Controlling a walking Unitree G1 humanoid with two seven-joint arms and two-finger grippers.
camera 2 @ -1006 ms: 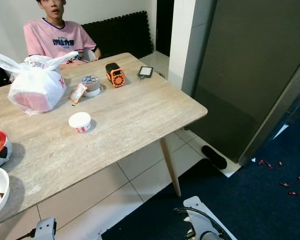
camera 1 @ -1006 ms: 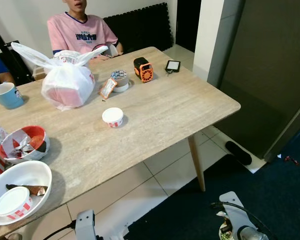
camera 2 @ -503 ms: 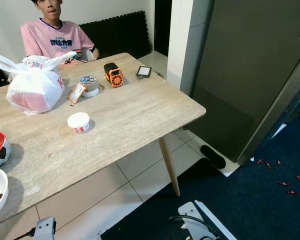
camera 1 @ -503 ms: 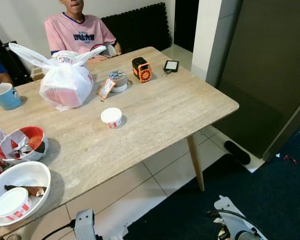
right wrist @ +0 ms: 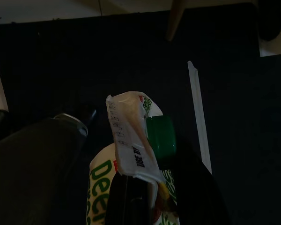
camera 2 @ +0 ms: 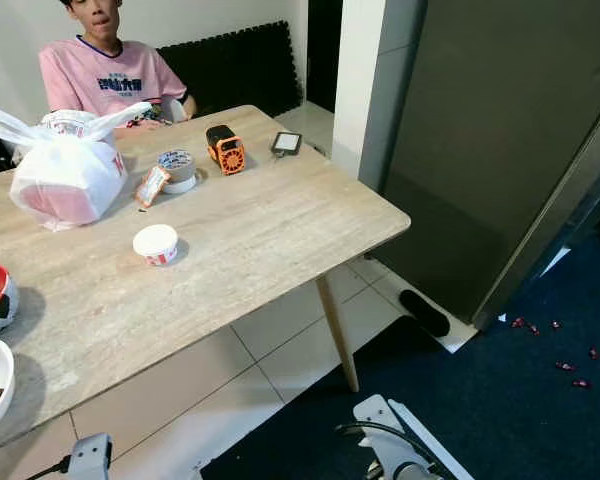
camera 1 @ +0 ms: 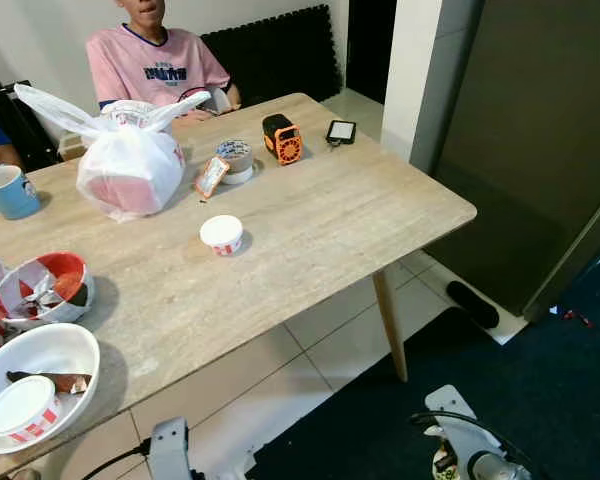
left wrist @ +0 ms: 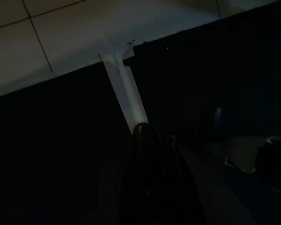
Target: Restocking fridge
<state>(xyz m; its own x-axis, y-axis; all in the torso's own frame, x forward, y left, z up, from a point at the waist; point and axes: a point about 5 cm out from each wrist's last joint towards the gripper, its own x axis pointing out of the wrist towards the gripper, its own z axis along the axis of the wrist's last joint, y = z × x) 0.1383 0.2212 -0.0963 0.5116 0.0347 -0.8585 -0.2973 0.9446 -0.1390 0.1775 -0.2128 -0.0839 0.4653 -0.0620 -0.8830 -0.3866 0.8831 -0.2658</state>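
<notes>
Against the picture from a second back, the whole scene has slid barely noticeably left; the things on the table keep their places relative to each other, so it is the camera that has moved. The fridge door is closed.

The wooden table (camera 1: 310,225) stands on pale tiles beside a dark blue rug (camera 2: 520,400). A person in a pink shirt (camera 1: 150,65) sits at its far side. A knotted white plastic bag (camera 1: 130,165) with something reddish inside sits near the far edge. At the near left corner a large white bowl (camera 1: 65,345) holds a small lidded tub and a brown scrap of food. Just behind it a smaller red-and-white bowl (camera 1: 40,290) holds crumpled wrappers. A blue mug (camera 1: 7,190) stands far left. A small white cup with a lid (camera 1: 221,234) stands alone mid-table. Farther back lie a roll of tape (camera 1: 236,157), an orange and black gadget (camera 1: 283,139) and a phone (camera 1: 341,131).

The right gripper (right wrist: 145,197), low over the rug, grasps a carton (right wrist: 131,145) with a green cap and green lettering. The left gripper (left wrist: 152,154) hangs idle in shadow; whether its fingers are parted cannot be told.
</notes>
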